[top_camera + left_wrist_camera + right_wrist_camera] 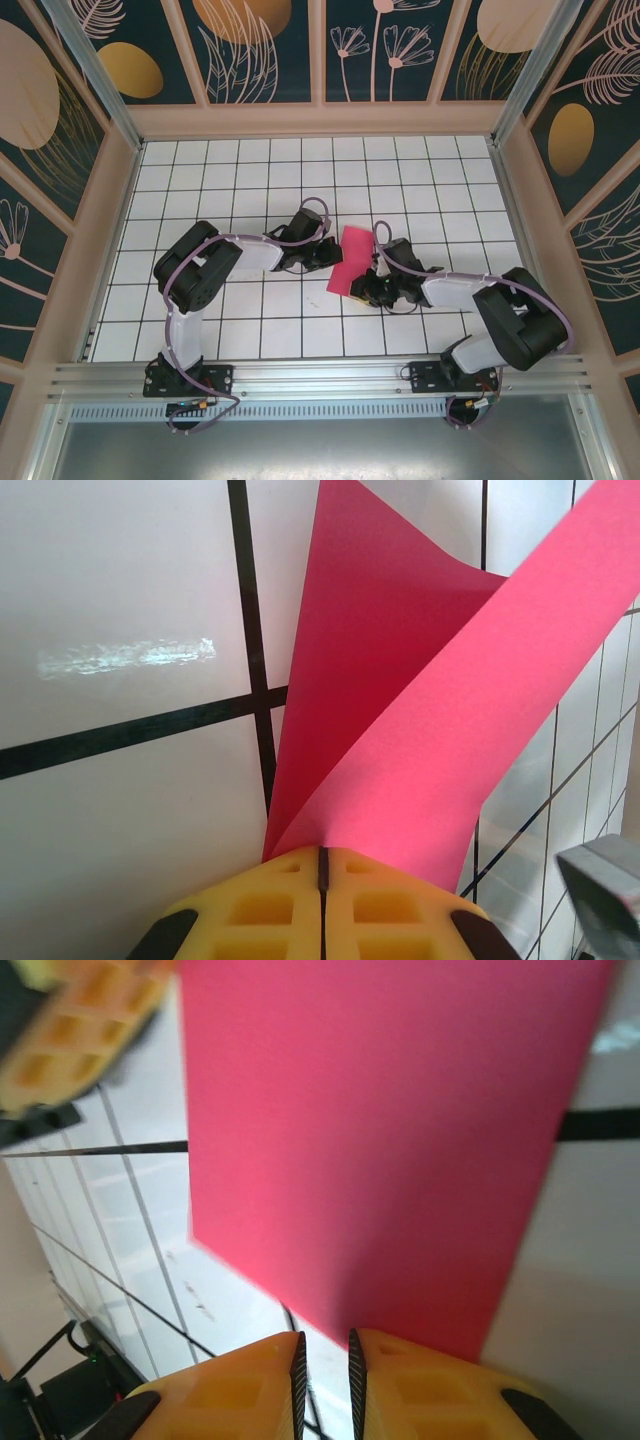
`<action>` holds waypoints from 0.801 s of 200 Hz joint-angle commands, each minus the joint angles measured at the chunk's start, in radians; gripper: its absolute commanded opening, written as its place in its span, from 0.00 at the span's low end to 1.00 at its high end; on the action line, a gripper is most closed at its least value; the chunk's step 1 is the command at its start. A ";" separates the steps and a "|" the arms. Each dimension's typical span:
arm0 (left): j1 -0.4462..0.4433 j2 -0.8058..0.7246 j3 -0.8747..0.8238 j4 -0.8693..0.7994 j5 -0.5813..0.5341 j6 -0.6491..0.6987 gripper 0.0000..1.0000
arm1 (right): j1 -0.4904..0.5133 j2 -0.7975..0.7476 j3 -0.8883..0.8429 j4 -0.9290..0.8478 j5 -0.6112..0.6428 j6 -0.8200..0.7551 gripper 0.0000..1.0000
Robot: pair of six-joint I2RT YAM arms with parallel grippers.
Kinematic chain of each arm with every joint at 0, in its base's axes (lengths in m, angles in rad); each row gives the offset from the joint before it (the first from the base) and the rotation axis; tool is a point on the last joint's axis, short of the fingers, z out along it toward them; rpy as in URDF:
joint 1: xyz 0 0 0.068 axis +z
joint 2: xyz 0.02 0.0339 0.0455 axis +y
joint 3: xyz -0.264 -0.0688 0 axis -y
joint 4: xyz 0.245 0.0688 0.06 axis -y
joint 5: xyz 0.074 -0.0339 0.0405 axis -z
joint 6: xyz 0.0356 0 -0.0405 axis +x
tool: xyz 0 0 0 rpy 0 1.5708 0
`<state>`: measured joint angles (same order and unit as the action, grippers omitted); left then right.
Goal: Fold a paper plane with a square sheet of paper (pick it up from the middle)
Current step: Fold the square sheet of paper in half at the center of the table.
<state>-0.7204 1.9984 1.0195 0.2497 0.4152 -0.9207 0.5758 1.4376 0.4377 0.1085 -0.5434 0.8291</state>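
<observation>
The square sheet of paper (pixel 351 262), magenta-pink, is lifted off the tiled floor between the two grippers. My left gripper (pixel 333 252) is shut on one edge of it. In the left wrist view the sheet (pixel 400 710) rises out of the closed yellow fingertips (pixel 322 856), bent into two leaves. My right gripper (pixel 366 290) sits at the sheet's near right edge. In the right wrist view its jaws (pixel 325 1340) stand a narrow gap apart with only floor between them, and the sheet (pixel 390 1130) hangs just beyond the tips. A paper plane is out of view.
White tiled floor with black grid lines (pixel 300 180) lies all around, walled by beige frames (pixel 320 122) at the back and both sides. The left gripper's yellow fingers (pixel 70 1030) show at the upper left of the right wrist view. A metal rail (pixel 320 375) runs along the near edge.
</observation>
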 commanded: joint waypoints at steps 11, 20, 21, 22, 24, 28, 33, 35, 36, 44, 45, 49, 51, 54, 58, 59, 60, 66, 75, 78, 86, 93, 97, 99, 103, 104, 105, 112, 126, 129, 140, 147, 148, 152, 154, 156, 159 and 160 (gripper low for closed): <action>-0.019 0.062 -0.004 -0.063 -0.004 0.025 0.09 | 0.008 0.038 0.000 -0.054 0.047 -0.007 0.23; -0.018 0.063 -0.005 -0.063 -0.005 0.025 0.09 | 0.007 0.039 0.012 -0.075 0.052 -0.014 0.22; -0.018 0.062 -0.005 -0.063 -0.004 0.025 0.09 | 0.007 0.038 0.014 -0.077 0.052 -0.015 0.22; -0.018 0.063 -0.005 -0.063 -0.004 0.025 0.09 | 0.008 0.036 0.017 -0.078 0.051 -0.016 0.22; -0.019 0.064 -0.005 -0.063 -0.004 0.026 0.09 | 0.008 0.033 0.019 -0.081 0.051 -0.016 0.22; -0.018 0.063 -0.005 -0.064 -0.004 0.026 0.09 | 0.008 0.027 0.024 -0.081 0.050 -0.016 0.22; -0.019 0.064 -0.007 -0.063 -0.005 0.026 0.09 | 0.006 0.008 0.034 -0.083 0.045 -0.017 0.22; -0.019 0.063 -0.007 -0.063 -0.005 0.026 0.09 | 0.006 0.001 0.038 -0.084 0.044 -0.018 0.22; -0.018 0.063 -0.007 -0.063 -0.006 0.026 0.09 | 0.006 -0.003 0.040 -0.086 0.044 -0.019 0.22; -0.019 0.063 -0.007 -0.065 -0.006 0.027 0.09 | 0.002 -0.039 0.060 -0.094 0.050 -0.024 0.23; -0.018 0.063 -0.007 -0.065 -0.006 0.027 0.09 | 0.001 -0.043 0.062 -0.095 0.051 -0.025 0.23; -0.018 0.063 -0.006 -0.066 -0.006 0.027 0.09 | -0.005 -0.062 0.071 -0.101 0.056 -0.028 0.23; -0.018 0.063 -0.006 -0.066 -0.006 0.028 0.09 | -0.009 -0.071 0.076 -0.102 0.058 -0.031 0.23; -0.019 0.062 -0.007 -0.067 -0.006 0.027 0.09 | -0.016 -0.084 0.083 -0.105 0.062 -0.033 0.23; -0.019 0.061 -0.007 -0.067 -0.007 0.029 0.09 | -0.022 -0.099 0.091 -0.108 0.066 -0.034 0.23; -0.019 0.062 -0.007 -0.067 -0.008 0.029 0.09 | -0.022 -0.104 0.092 -0.108 0.067 -0.035 0.23; -0.019 0.061 -0.007 -0.067 -0.009 0.029 0.09 | -0.023 -0.107 0.093 -0.108 0.067 -0.035 0.23; -0.019 0.061 -0.007 -0.068 -0.009 0.029 0.09 | -0.062 -0.121 0.101 -0.109 0.069 -0.039 0.23; -0.018 0.061 -0.006 -0.069 -0.009 0.029 0.09 | -0.110 -0.136 0.109 -0.103 0.071 -0.049 0.24; -0.018 0.062 -0.005 -0.069 -0.009 0.029 0.09 | -0.120 -0.137 0.111 -0.101 0.072 -0.052 0.24; -0.018 0.063 -0.005 -0.069 -0.008 0.029 0.09 | -0.157 -0.131 0.115 -0.082 0.062 -0.065 0.24; -0.018 0.063 -0.005 -0.070 -0.009 0.029 0.09 | -0.177 -0.118 0.120 -0.062 0.041 -0.078 0.24; -0.018 0.062 -0.004 -0.070 -0.009 0.029 0.08 | -0.187 -0.106 0.124 -0.055 0.031 -0.082 0.24; -0.018 0.063 -0.004 -0.070 -0.011 0.029 0.08 | -0.191 -0.101 0.128 -0.054 0.027 -0.085 0.24; -0.018 0.065 -0.004 -0.071 -0.010 0.029 0.09 | -0.197 -0.092 0.131 -0.052 0.021 -0.089 0.24; -0.019 0.065 -0.004 -0.070 -0.010 0.029 0.09 | -0.199 -0.089 0.133 -0.051 0.019 -0.090 0.24; -0.019 0.065 -0.004 -0.072 -0.010 0.029 0.09 | -0.199 -0.084 0.134 -0.050 0.017 -0.093 0.24; -0.019 0.066 -0.001 -0.075 -0.009 0.031 0.09 | -0.204 -0.065 0.145 -0.043 0.005 -0.105 0.23; -0.018 0.070 0.002 -0.076 -0.009 0.031 0.09 | -0.205 -0.024 0.163 -0.030 -0.009 -0.119 0.23; -0.018 0.070 0.003 -0.076 -0.009 0.032 0.09 | -0.205 -0.018 0.165 -0.027 -0.012 -0.120 0.23; -0.018 0.071 0.004 -0.079 -0.010 0.032 0.09 | -0.208 0.008 0.171 -0.011 -0.021 -0.126 0.23; -0.019 0.073 0.005 -0.079 -0.009 0.032 0.09 | -0.209 0.019 0.172 -0.010 -0.016 -0.129 0.23; -0.019 0.073 0.005 -0.078 -0.009 0.033 0.09 | -0.210 0.021 0.173 -0.011 -0.015 -0.130 0.23; -0.019 0.072 0.006 -0.080 -0.009 0.032 0.09 | -0.211 0.029 0.174 -0.012 -0.007 -0.135 0.23; -0.019 0.073 0.007 -0.080 -0.009 0.031 0.09 | -0.211 0.032 0.175 -0.012 -0.002 -0.138 0.23; -0.018 0.073 0.007 -0.080 -0.008 0.032 0.09 | -0.212 0.035 0.174 -0.012 0.002 -0.141 0.23; -0.019 0.074 0.008 -0.082 -0.007 0.032 0.09 | -0.212 0.043 0.173 -0.015 0.010 -0.146 0.23; -0.019 0.074 0.009 -0.080 -0.007 0.032 0.09 | -0.213 0.044 0.173 -0.016 0.014 -0.147 0.23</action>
<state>-0.7200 2.0037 1.0286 0.2420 0.4187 -0.9165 0.3725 1.4399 0.5869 0.0727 -0.5297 0.7338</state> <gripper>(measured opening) 0.090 0.231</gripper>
